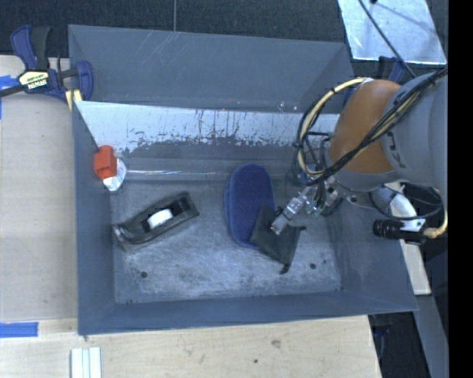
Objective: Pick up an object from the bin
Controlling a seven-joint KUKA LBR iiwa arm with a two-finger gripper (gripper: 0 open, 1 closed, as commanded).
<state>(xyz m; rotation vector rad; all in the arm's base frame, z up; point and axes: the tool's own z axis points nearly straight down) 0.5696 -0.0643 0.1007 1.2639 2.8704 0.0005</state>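
Working inward from the near wall of the bin (221, 305), the floor along the near side is bare, so nothing crowds an approach from there. A little farther in, on the left, a black tape dispenser (156, 220) with a white roll lies well apart from the hand. Right of the middle lies a dark flat piece (277, 246), set at a slant. Its left edge touches a blue oval pad (244, 199), which stretches away toward the far wall.

The hand (284, 219) sits low over the far end of the dark piece and seems to touch it. Whether it is released or clenched I cannot tell (its metal tip merges with the dark thing below), so no grasp can be claimed.

To do this step well, I judge the hand should centre on the dark piece's free right side, clear of the blue pad, so that closing catches one thing only. A thin flat thing may slide or tip on the metal floor, so a low, square bite and a straight lift seem wise.

In the far left corner a small orange-and-white thing (106, 166) rests by the wall, out of the way.
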